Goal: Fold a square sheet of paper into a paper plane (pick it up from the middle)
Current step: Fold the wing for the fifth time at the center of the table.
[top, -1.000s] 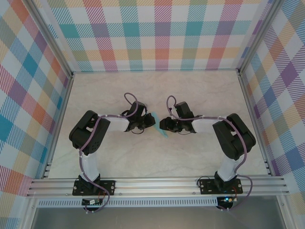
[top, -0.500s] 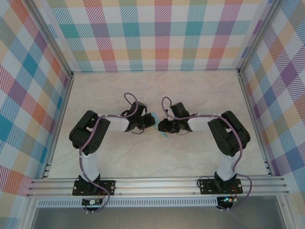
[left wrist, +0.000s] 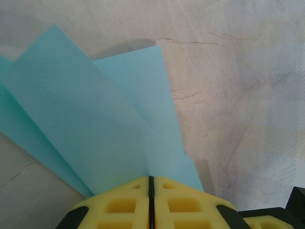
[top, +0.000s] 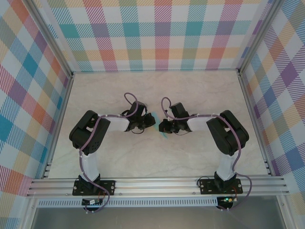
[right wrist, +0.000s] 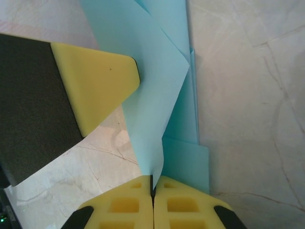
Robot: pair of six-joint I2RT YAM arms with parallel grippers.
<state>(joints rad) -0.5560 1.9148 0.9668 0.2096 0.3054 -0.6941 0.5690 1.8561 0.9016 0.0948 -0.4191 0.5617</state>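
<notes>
The left claw [top: 152, 122] and the right claw [top: 161, 127] meet tip to tip near the middle of the tabletop [top: 200, 93]. The paper [top: 156, 117] is caught between them, with 1 sliver of light blue showing on the far side of the tips and another on the near side. From the left wrist, the left claw [left wrist: 150, 183] has its yellow pads [left wrist: 121, 206] pressed flat together, only a thin dark seam between them, and the paper [left wrist: 95, 119] is pinched in that seam. From the tips it fans out ahead and to the left in overlapping layers. A wide sheet leans left in front, a narrower panel with a sharp corner stands behind it, ahead of the tips, and a small flap sits just right of the tips. Bare marbled tabletop [left wrist: 238, 95] lies to the right. From the right wrist, the right claw [right wrist: 153, 188] is closed the same way, pads [right wrist: 183, 207] together and gripping the paper [right wrist: 152, 71]. The paper runs straight ahead out of the seam as a tall strip, with folded layers and a squared flap just right of it. A finger [right wrist: 95, 81] of the left claw, yellow pad on a black back, reaches in from the left ahead of the right claw's tips, its point against the strip's left edge.
</notes>
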